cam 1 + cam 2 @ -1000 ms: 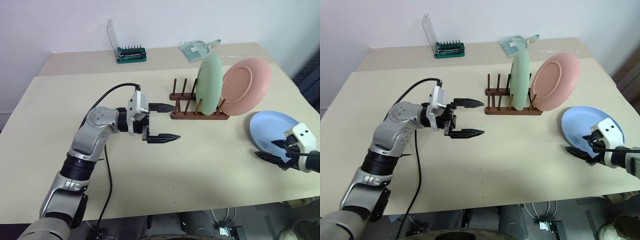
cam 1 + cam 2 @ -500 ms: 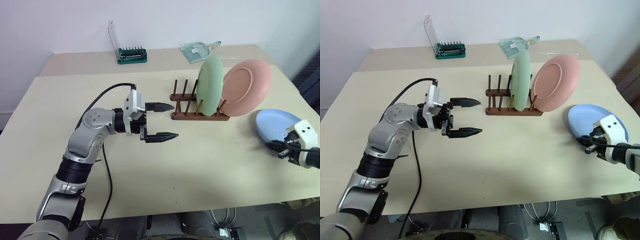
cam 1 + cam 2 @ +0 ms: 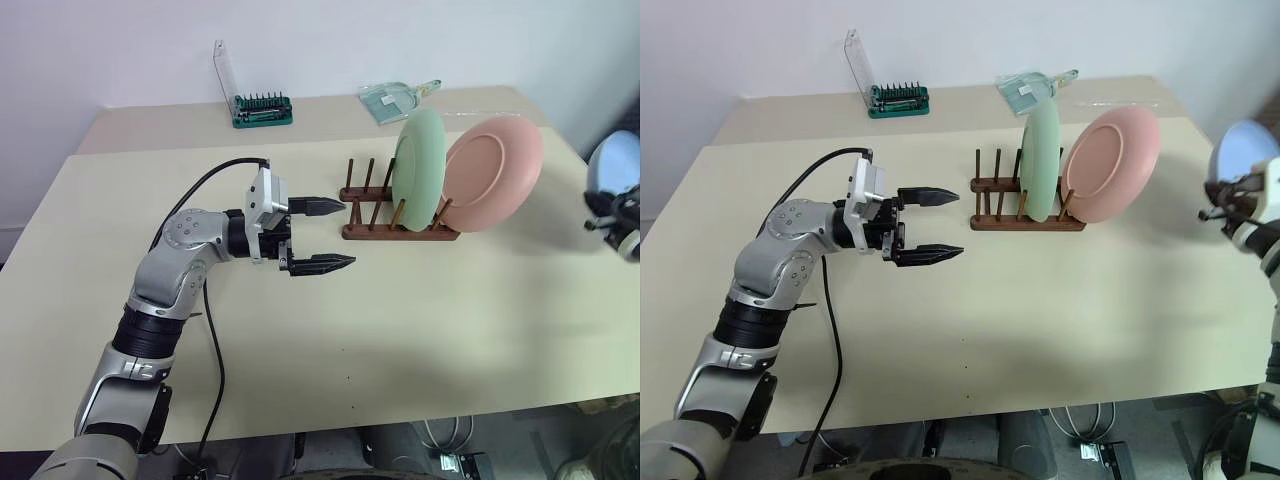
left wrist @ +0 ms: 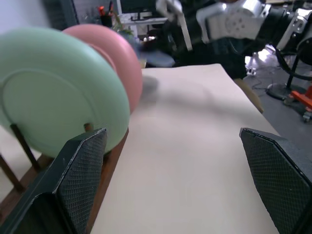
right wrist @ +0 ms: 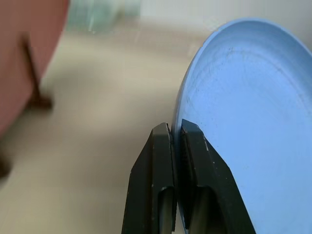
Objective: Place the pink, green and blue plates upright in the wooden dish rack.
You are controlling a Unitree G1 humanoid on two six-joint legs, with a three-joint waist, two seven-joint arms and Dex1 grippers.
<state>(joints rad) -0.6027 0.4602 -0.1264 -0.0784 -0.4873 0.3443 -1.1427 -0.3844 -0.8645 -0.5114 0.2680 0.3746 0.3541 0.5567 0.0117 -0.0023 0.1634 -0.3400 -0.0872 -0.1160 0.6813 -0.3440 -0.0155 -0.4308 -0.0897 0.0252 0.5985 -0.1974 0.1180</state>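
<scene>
Scene: beige counter (image 3: 420, 330) seen from the robot's head, with a wooden dish rack (image 3: 398, 218) standing toward its far right.

Rack: dark brown rails and thin upright pegs; two plates stand on edge in it, the pegs nearer the left claw bare.

Green plate (image 3: 417, 166): upright between pegs, just left of the pink one and overlapping it in the head views.

Pink plate (image 3: 494, 174): at the rack's right end, leaning back toward the right, its face turned toward the camera.

Blue plate (image 3: 1243, 150): off the counter, raised at the right edge of the head views, well apart from the rack; the right wrist view shows it tilted nearly on edge.

Right claw (image 5: 174, 146): pinched narrow on the blue plate's rim, one black finger on each side of the edge.

Left claw (image 3: 322, 236): wide, holding nothing, pointing level toward the rack's left end and hovering near it over the counter; its fingertips sit apart from the pegs.

Left wrist view: green and pink plates close ahead, the right arm a blur beyond them, possibly with the blue plate, though too smeared to be sure.

Background: green bit holder (image 3: 262, 108) with a raised clear lid on the far surface; a clear packet (image 3: 392, 100) lies to its right.
</scene>
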